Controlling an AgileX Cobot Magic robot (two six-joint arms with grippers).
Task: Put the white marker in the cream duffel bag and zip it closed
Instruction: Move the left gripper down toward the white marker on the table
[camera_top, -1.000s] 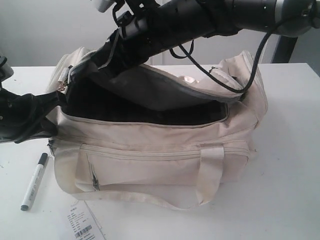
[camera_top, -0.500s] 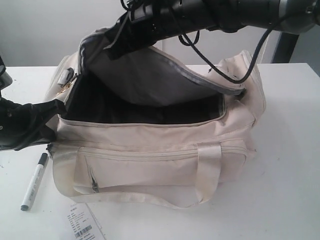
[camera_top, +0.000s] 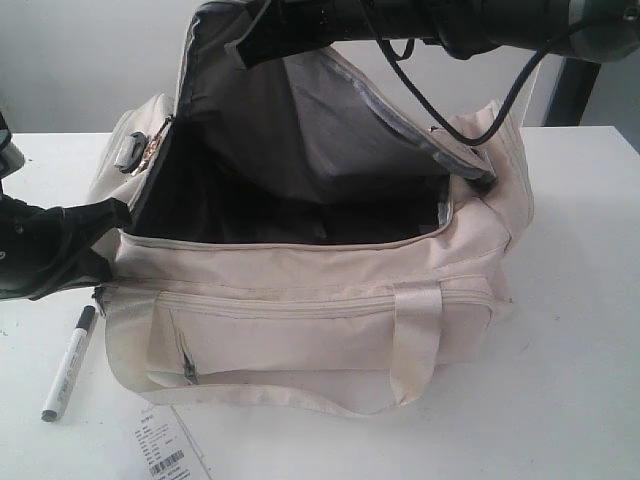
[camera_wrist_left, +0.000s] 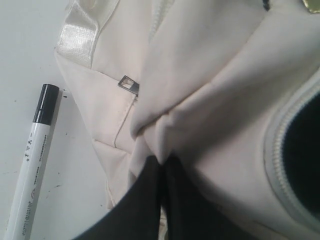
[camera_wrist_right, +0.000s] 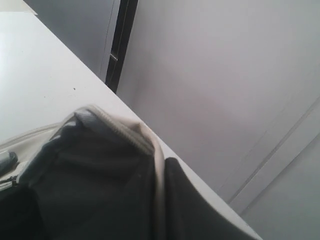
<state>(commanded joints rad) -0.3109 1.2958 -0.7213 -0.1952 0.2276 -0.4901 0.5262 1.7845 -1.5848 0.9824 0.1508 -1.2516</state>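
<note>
Higher than a second ago, the flap (camera_top: 300, 120) now stands nearly upright in your right gripper (camera_top: 250, 35). The bag (camera_top: 300, 290) gapes wide where it was half covered. Nothing else has shifted.

From the exterior view, the dark lining shows across the whole mouth, so the opening looks big enough; lifting further would likely only tug the bag off the table (camera_top: 580, 350). The marker (camera_top: 68, 365) lies on the table just left of the bag's near left corner, cap toward the far side, and is not yet picked up. A paper tag (camera_top: 165, 450) sits near it, so don't mistake one for the other. Your left gripper (camera_top: 112, 215) is at the bag's left end.

In the left wrist view, the left gripper (camera_wrist_left: 162, 167) is shut on nothing beside a fold of cream cloth. The marker (camera_wrist_left: 32, 165) lies close beside the bag on bare table. To fetch it, this gripper has to open first. Then come down over the middle of the barrel with the jaws across it, clear of the bag's side.

In the right wrist view, the right gripper (camera_wrist_right: 161, 175) is clamped on the flap's (camera_wrist_right: 90, 165) zipper edge. Only the rim seems held, so it could slip. Hold that arm steady while the left works, and drop the marker well inside the lining.
</note>
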